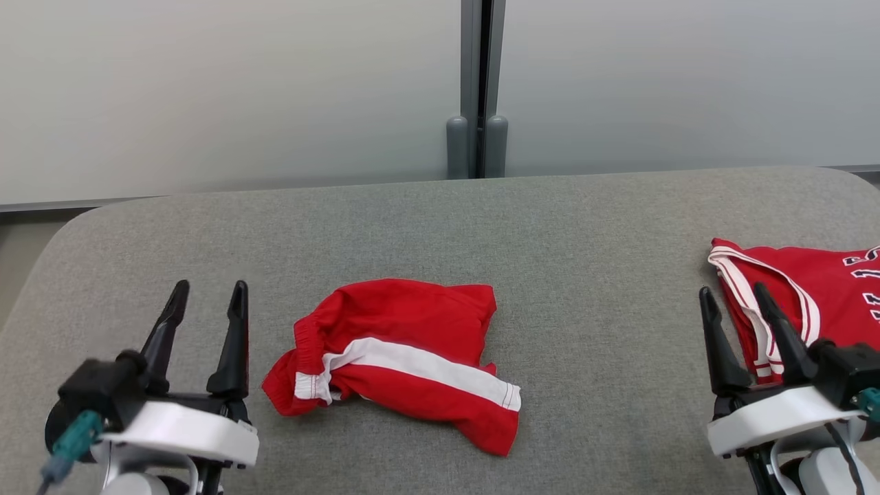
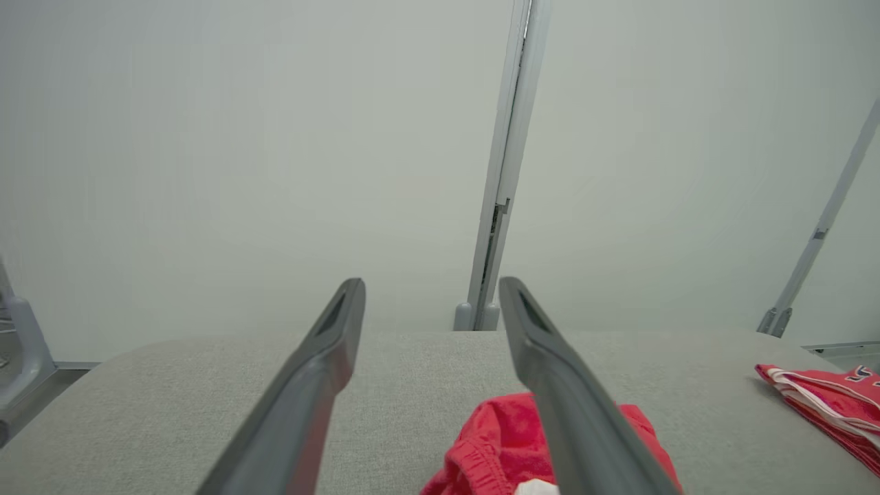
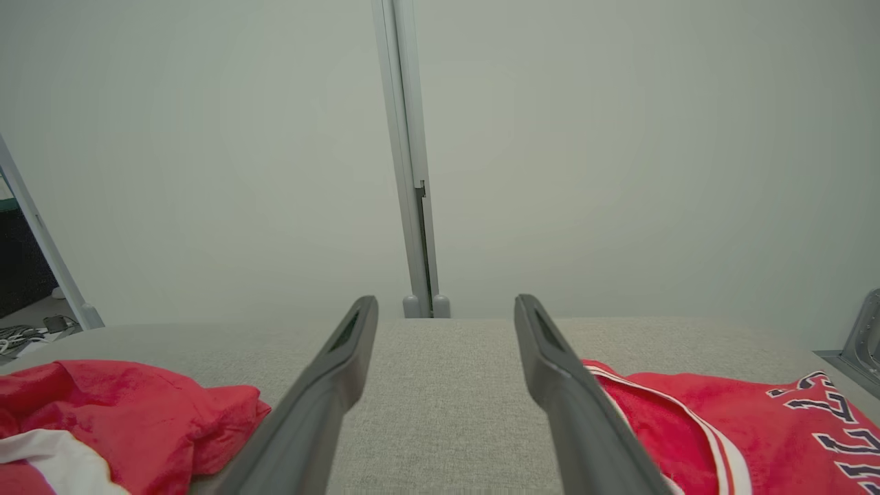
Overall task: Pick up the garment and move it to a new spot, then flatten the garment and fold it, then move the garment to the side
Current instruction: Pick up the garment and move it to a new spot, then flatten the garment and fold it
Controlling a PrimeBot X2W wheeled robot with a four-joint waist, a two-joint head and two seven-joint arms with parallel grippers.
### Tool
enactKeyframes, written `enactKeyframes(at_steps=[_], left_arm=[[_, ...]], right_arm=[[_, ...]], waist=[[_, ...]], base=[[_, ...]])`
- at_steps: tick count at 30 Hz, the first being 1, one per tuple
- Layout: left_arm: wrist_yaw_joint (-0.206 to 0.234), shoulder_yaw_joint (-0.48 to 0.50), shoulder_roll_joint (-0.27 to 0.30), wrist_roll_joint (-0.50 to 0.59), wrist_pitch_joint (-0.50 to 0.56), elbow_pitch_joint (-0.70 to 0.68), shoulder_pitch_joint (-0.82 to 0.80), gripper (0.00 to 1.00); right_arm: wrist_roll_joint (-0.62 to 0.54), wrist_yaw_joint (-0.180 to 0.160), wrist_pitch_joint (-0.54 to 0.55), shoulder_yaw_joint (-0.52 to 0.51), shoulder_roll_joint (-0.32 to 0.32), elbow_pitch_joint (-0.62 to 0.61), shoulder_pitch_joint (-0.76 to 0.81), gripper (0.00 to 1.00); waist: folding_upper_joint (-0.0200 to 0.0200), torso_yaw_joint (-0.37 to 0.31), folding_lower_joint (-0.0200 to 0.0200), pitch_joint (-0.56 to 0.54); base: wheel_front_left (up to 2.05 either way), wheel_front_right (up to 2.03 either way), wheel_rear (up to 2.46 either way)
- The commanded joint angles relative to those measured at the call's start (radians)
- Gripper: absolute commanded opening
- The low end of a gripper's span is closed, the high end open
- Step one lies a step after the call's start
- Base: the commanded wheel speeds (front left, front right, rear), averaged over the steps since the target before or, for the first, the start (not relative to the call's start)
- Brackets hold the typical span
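Observation:
A crumpled red garment (image 1: 402,323), shorts with a white stripe, lies on the grey padded table (image 1: 564,234) left of centre. My left gripper (image 1: 210,285) stands open just left of it, fingers apart and empty. In the left wrist view the garment (image 2: 491,440) shows low, behind the right finger of the open gripper (image 2: 432,282). My right gripper (image 1: 733,289) is open at the lower right, holding nothing. In the right wrist view the garment (image 3: 130,405) lies at the lower left of the open gripper (image 3: 447,300).
A second red piece, a jersey (image 1: 818,282) with white trim and dark numbers, lies at the table's right edge beside my right gripper, seen too in the wrist views (image 2: 825,399) (image 3: 729,426). A pale wall with a grey post (image 1: 476,89) stands behind the table.

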Motion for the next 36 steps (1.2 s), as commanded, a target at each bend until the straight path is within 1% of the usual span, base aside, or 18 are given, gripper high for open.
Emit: enactKeyframes(at_steps=[1,3,6,9,12,18,33,36], left_arm=[[0.019,0.004,-0.003,0.023,-0.03,-0.02,0.023,1.0],[0.04,0.001,-0.019,0.049,-0.073,-0.047,0.047,1.0],[0.062,-0.014,-0.036,0.095,-0.108,-0.047,0.071,1.0],[0.084,-0.023,-0.056,0.138,-0.124,-0.034,0.09,1.0],[0.091,-0.028,-0.07,0.164,-0.13,-0.012,0.104,1.0],[0.08,-0.027,-0.089,0.184,-0.133,0.029,0.114,1.0],[0.048,0.013,-0.122,0.211,-0.133,0.05,0.124,1.0],[0.04,0.018,-0.128,0.215,-0.133,0.052,0.117,1.0]], right_arm=[[0.002,0.0,-0.004,0.004,0.0,-0.003,0.015,1.0],[0.01,0.0,-0.004,0.004,0.003,-0.005,0.021,1.0],[0.014,0.0,-0.004,0.003,0.003,-0.001,0.031,1.0],[0.015,0.0,-0.004,0.004,0.002,-0.004,0.034,1.0],[0.011,0.0,-0.004,0.0,-0.002,-0.006,0.042,1.0],[0.004,0.0,-0.004,-0.005,0.007,-0.021,0.057,1.0],[0.001,0.0,-0.004,-0.006,0.008,-0.032,0.058,1.0],[0.015,0.0,-0.004,0.018,0.009,-0.054,0.046,1.0]], waist=[[-0.0001,-0.002,0.0,0.002],[-0.0001,0.0,0.0,0.005],[-0.0001,0.003,0.0,0.006],[-0.0001,0.004,0.0,0.004],[-0.0001,0.005,0.0,0.0],[-0.0001,0.01,0.0,-0.005],[-0.0001,0.011,0.0,0.0],[-0.0001,0.014,0.0,0.003]], base=[[0.0,0.0,0.0],[0.0,0.0,0.0],[0.0,0.0,0.0],[0.0,0.0,0.0],[0.0,0.0,0.0],[0.0,0.0,0.0],[0.0,0.0,0.0],[0.0,0.0,0.0]])
